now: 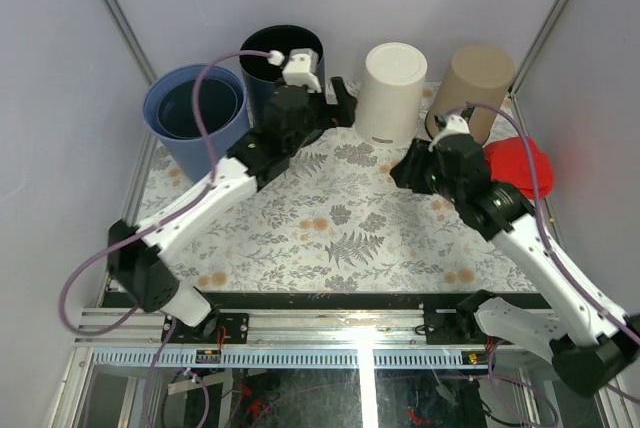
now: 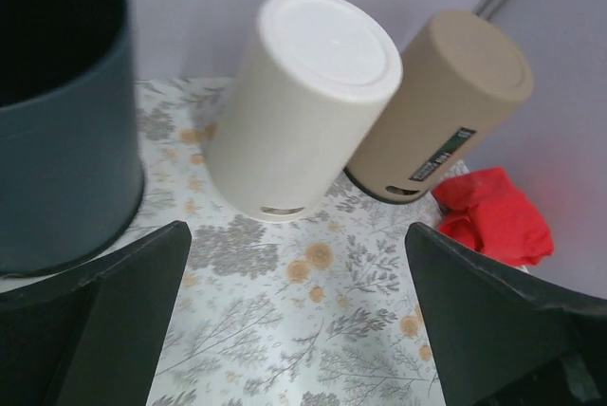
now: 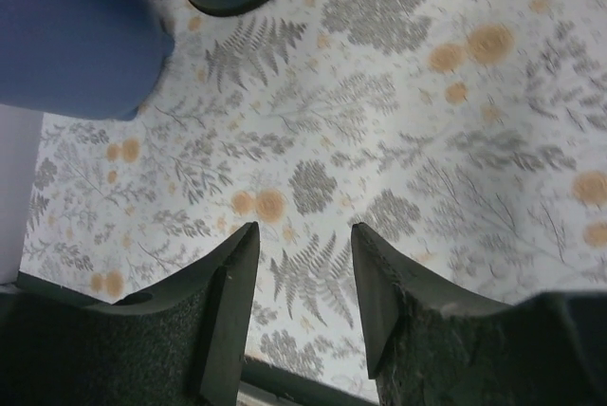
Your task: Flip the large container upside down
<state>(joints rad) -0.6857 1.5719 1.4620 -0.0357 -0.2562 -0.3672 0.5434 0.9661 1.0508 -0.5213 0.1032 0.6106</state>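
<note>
The blue container (image 1: 190, 148), the widest of the 4 tubs, stands at the far left corner of the floral table (image 1: 340, 233). It is upright, its open mouth facing up, and neither arm touches it. Just to its right, touching or nearly so, is a dark container (image 1: 262, 93), also mouth up. Further right along the far edge stand a cream container (image 1: 392, 88) and a tan container (image 1: 480, 73), both already bottom up and close beside each other. A red cloth (image 1: 525, 163) lies crumpled at the right edge, near the tan one.

The left gripper (image 2: 297, 235) reaches out over the far part of the table, between the dark tub and the cream one, its fingers spread wide with nothing between them. The right gripper (image 3: 303, 230) hangs well above the bare pattern to the right of centre, pointing left, its fingers only a little apart and holding nothing.
</note>
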